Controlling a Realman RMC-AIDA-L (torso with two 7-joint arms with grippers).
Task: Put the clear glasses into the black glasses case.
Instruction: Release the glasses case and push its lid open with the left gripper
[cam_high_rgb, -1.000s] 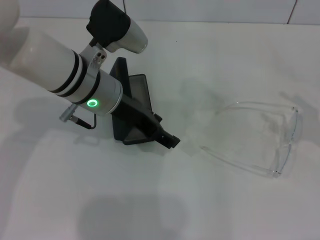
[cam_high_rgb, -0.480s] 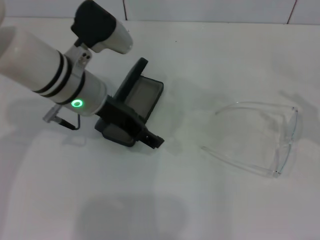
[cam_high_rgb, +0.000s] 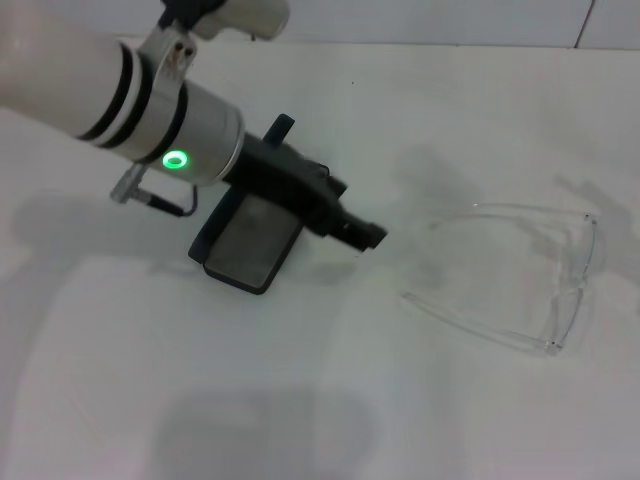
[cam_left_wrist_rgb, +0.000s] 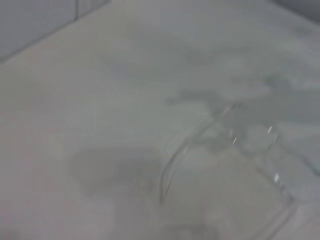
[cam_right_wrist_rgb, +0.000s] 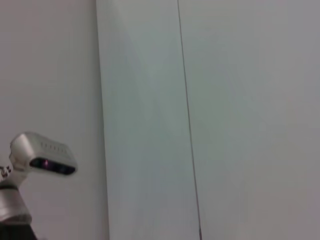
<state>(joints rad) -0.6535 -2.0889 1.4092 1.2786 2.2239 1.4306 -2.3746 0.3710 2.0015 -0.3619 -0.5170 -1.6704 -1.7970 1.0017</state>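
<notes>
Left gripper (cam_high_rgb: 368, 234) hangs over table (cam_high_rgb: 300, 400), between black glasses case (cam_high_rgb: 245, 245) and clear glasses (cam_high_rgb: 520, 275), tip aimed toward glasses; cannot tell finger state. Case lies open just behind gripper, grey lining up, lid raised under arm. Glasses rest well apart to robot's right, arms unfolded, untouched; also seen in left wrist view (cam_left_wrist_rgb: 220, 150). Right gripper out of view. Risks: thin clear frame likely slips or skids when pinched; arm sweeping back could knock case lid.

You find no readable text, label, brand, number or sign anywhere: none on black glasses case (cam_high_rgb: 245, 240), none on left arm.
</notes>
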